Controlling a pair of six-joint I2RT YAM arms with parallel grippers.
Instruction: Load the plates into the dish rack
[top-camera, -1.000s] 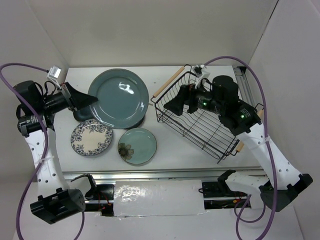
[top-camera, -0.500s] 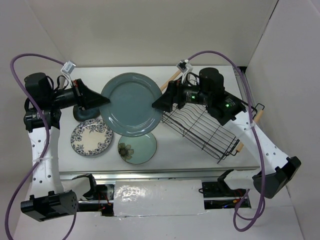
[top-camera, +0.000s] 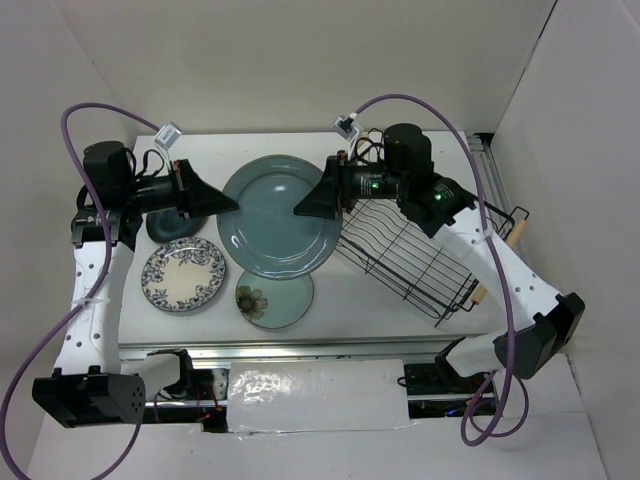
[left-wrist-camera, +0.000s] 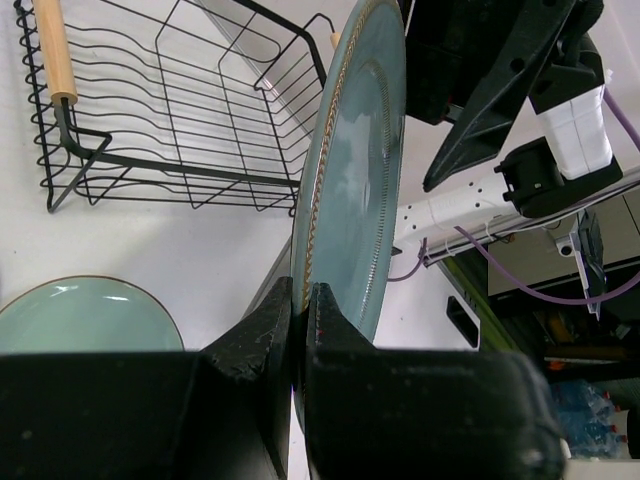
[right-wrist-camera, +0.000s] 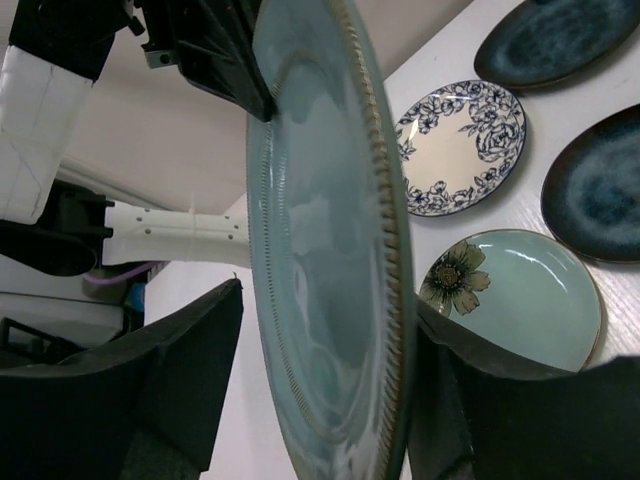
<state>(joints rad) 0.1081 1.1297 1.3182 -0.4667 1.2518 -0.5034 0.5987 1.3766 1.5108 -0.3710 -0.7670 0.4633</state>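
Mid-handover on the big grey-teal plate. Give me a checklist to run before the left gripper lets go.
1. Left gripper clamped on the large grey-teal ceramic plate at its rim: ok.
2. Right gripper straddling the opposite rim: ok.
3. Right gripper's hold firm: not yet.
4. Held plate clear of the pale mint flower plate: ok.
5. Black wire dish rack has its visible slots free: ok.

Large plate (top-camera: 275, 225) between left pincer (top-camera: 234, 204) and right pincer (top-camera: 298, 210), dish rack (top-camera: 425, 262) at right, small plates (top-camera: 183, 277) in front.
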